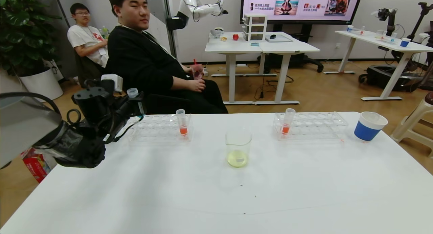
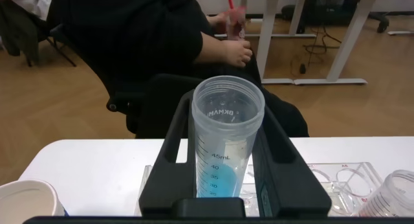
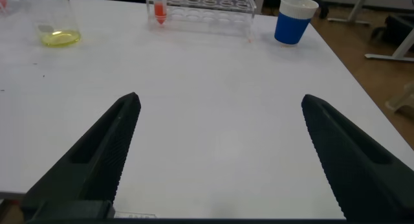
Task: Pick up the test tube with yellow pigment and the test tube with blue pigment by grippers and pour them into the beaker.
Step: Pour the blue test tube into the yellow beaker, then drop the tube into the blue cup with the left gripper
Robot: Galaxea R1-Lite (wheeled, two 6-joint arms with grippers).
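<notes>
My left gripper (image 1: 133, 102) is shut on the test tube with blue pigment (image 1: 132, 92), holding it above the table's back left corner beside the left rack. In the left wrist view the black fingers clamp both sides of the clear tube (image 2: 228, 140), which has turquoise liquid in its lower part and an open mouth. The beaker (image 1: 238, 147) stands mid-table with pale yellow liquid at its bottom, well right of the held tube. My right gripper (image 3: 221, 100) is open over bare table with nothing between its fingers. The test tube with yellow pigment is out of view.
Two clear racks stand at the back: the left rack (image 1: 159, 127) and the right rack (image 1: 311, 124), each holding one tube of orange-red liquid. A blue-and-white paper cup (image 1: 369, 126) sits at the back right. A seated person is close behind the table.
</notes>
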